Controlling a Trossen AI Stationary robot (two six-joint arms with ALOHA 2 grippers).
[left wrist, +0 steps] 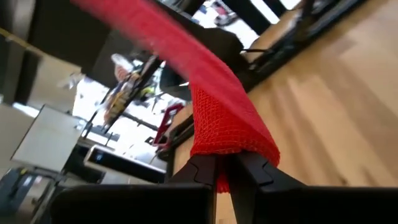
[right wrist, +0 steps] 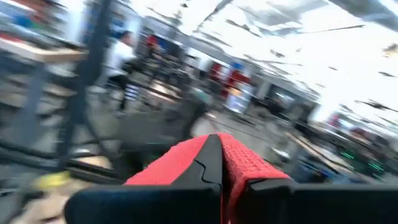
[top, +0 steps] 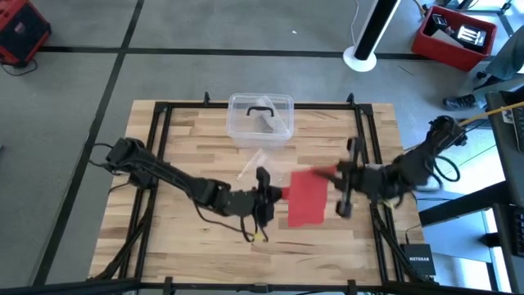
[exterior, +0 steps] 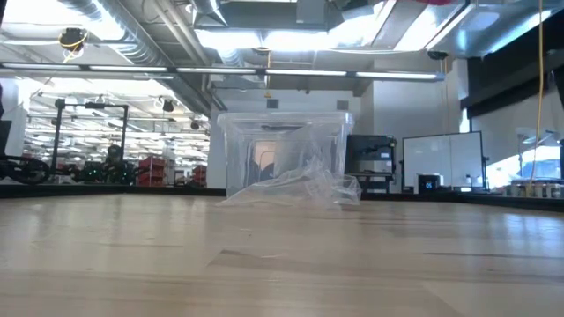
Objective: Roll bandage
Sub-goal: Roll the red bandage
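The bandage [top: 307, 199] is a red mesh fabric band held up over the table's middle right, spanning between my two grippers; its broad middle shows in the high view. My left gripper [top: 264, 195] is shut on its left end and my right gripper [top: 337, 174] is shut on its right end. In the left wrist view the bandage [left wrist: 211, 93] runs away from my fingers toward the other arm. The low view shows neither gripper. My left gripper pinches the bandage's end [left wrist: 231, 144] between its two fingers, which point roughly level toward the table's right. The mesh bulges over the fingertips [left wrist: 256, 169]; one layer or several, I cannot tell. The bandage is clear of the table. My right gripper pinches the bandage's other end [right wrist: 239, 155] between its two fingers, coming roughly level from the table's right. Red fabric lies over both fingertips [right wrist: 205, 169]. This end is lifted well clear of the table.
A clear plastic box [top: 260, 119] with a black handle stands at the table's far middle, also seen in the low view [exterior: 282, 154]. A crumpled clear wrapper [top: 254, 161] lies just in front of it. A black frame [top: 160, 147] borders the wooden table.
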